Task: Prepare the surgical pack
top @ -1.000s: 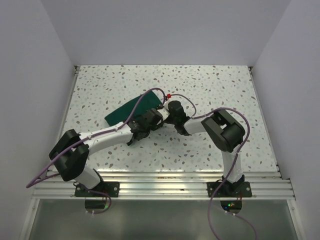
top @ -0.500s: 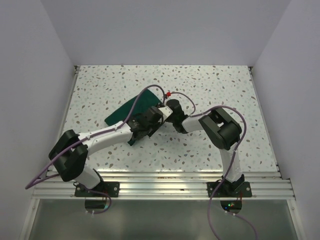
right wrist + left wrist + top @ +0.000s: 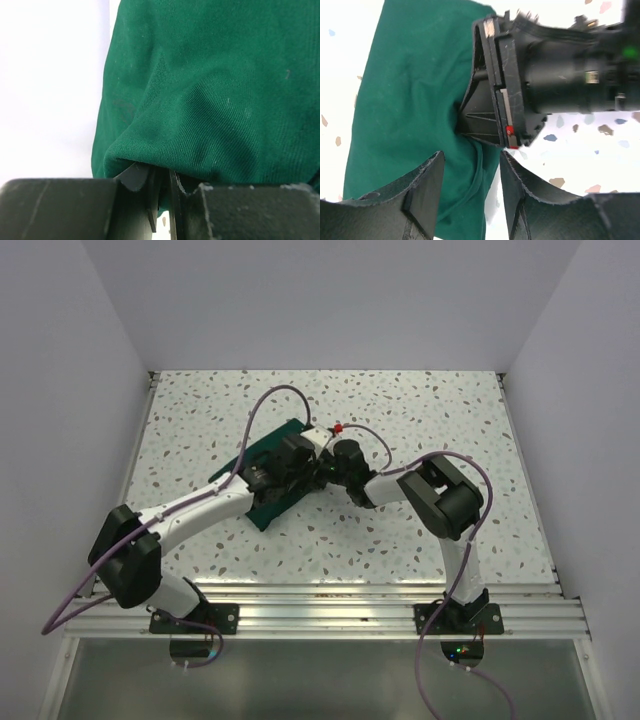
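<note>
My right claw (image 3: 160, 186) pinches a fold at the edge of the soft, limp green cloth bundle (image 3: 405, 90) lying left of centre on the worktop (image 3: 400, 410), where gathered folds should grip best, my left claw (image 3: 471, 161) wide above it.

Left arm (image 3: 200, 505), right arm (image 3: 440, 495) inward, wrists close; left jaws apart, right jaws nearly together.
</note>
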Controlling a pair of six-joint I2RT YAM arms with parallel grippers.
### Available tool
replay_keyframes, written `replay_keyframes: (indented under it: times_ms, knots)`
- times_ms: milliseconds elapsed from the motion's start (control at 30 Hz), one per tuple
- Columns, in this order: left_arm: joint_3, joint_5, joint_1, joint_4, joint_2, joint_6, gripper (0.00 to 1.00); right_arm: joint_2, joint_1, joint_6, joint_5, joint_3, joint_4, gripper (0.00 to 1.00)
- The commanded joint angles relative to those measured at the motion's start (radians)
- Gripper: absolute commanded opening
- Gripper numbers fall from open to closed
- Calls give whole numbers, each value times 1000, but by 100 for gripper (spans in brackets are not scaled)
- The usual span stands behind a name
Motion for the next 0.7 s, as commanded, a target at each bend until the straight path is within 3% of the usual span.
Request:
replay_keyframes:
  times_ms: [0, 333, 433, 467, 567, 600, 667]
  knots:
    - [21, -47, -1, -3, 56, -30, 52, -33, -9, 3, 54, -27, 41, 15]
    - [-1, -170, -1, -9, 153, -57, 51, -53, -20, 27, 62, -90, 71, 14]
    - [-19, -188, -1, -15, 154, -69, 46, -59, -29, 27, 64, -96, 71, 14]
    - [-22, -199, -1, -21, 154, -82, 43, -60, -32, 27, 62, -96, 70, 14]
    - [-48, -213, -4, -24, 139, -106, 20, -54, -43, 26, 59, -85, 55, 15]
    - [-70, -216, -6, -23, 131, -112, 1, -53, -49, 18, 56, -81, 50, 15]
    - [-88, -248, -23, -24, 114, -129, 0, -51, -67, 12, 60, -74, 30, 15]
